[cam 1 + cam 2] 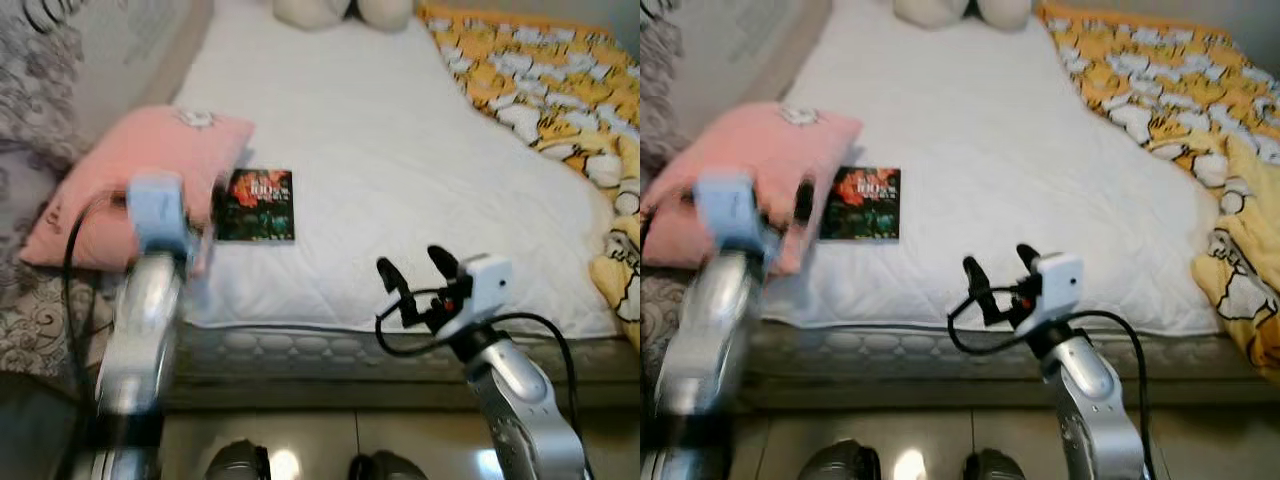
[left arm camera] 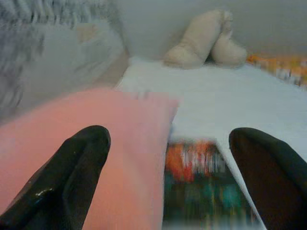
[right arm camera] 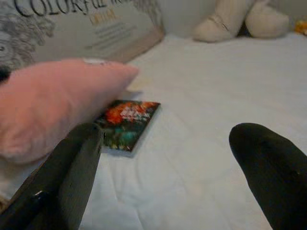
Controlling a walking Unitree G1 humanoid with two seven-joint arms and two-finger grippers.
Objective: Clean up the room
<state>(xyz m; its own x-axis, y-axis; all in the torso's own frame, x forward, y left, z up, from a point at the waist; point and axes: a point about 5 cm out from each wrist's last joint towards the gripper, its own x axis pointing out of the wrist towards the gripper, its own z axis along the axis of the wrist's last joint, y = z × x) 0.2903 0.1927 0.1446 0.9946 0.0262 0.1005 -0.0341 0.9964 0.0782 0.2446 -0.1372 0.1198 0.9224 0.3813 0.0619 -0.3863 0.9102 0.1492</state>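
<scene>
A pink pillow (image 1: 120, 165) lies on the left side of the white bed (image 1: 400, 160), hanging over its edge. A book with a dark, colourful cover (image 1: 256, 205) lies flat right beside the pillow's corner. My left gripper (image 2: 170, 136) is open and hovers at the pillow's near edge, with the pillow and book (image 2: 201, 191) just ahead of its fingers. That arm looks blurred. Lower down, my right gripper (image 1: 413, 268) is open over the bed's front edge, right of the book, holding nothing.
A yellow patterned blanket (image 1: 540, 80) is bunched along the bed's right side. A cream plush toy (image 1: 340, 10) sits at the far end. A grey patterned cushion (image 1: 40, 80) stands left of the pillow. The mattress edge (image 1: 330, 345) and tiled floor are just in front of me.
</scene>
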